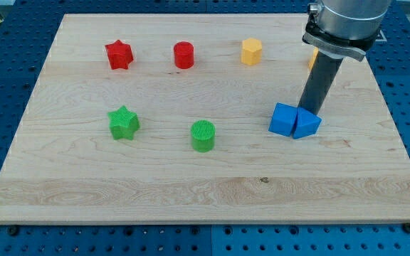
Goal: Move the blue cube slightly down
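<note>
1. The blue cube [283, 119] sits on the wooden board [191, 192] in its right half, roughly midway between the view's top and bottom. It touches a second blue block [307, 125], wedge-like in shape, on its right side.
2. The tip [307, 112] of the rod stands just above the seam where the two blue blocks meet, at or very near their upper edges. The rod has no jaws; it grips nothing and can only push.
3. Judgement: a straight push toward the view's bottom from this position would likely drive both blue blocks together. For a clean result, the tip should bear on the middle of the cube's upper face, a little toward the view's left of its present spot.
4. The push should be short, since the task asks only for a slight shift. An off-centre contact would probably turn the cube.
5. The board below the cube is free. The green cylinder [203, 135] lies well apart to the left, the green star [123, 122] farther still.
6. The red star [119, 54], red cylinder [184, 55] and yellow block [251, 51] stand along the top, clear of the path.
</note>
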Tool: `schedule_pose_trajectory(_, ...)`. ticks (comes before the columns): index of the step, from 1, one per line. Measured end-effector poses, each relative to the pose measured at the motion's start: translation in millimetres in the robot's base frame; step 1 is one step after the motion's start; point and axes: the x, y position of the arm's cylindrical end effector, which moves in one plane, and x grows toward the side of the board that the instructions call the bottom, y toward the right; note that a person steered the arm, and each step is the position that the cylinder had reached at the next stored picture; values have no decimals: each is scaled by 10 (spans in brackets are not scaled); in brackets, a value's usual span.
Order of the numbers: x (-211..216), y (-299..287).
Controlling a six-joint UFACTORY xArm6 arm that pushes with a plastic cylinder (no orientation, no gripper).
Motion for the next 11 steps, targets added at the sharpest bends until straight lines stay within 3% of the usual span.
schedule_pose_trajectory(1, -390, -188)
schedule_pose_trajectory(2, -401, -610)
schedule_pose_trajectory(4, -201, -848)
schedule_pose_trajectory(7, -181, -573)
schedule_pose_trajectory(9, 155, -552)
schedule_pose_trajectory(10, -15, -750)
schedule_pose_trajectory(11, 283, -1009)
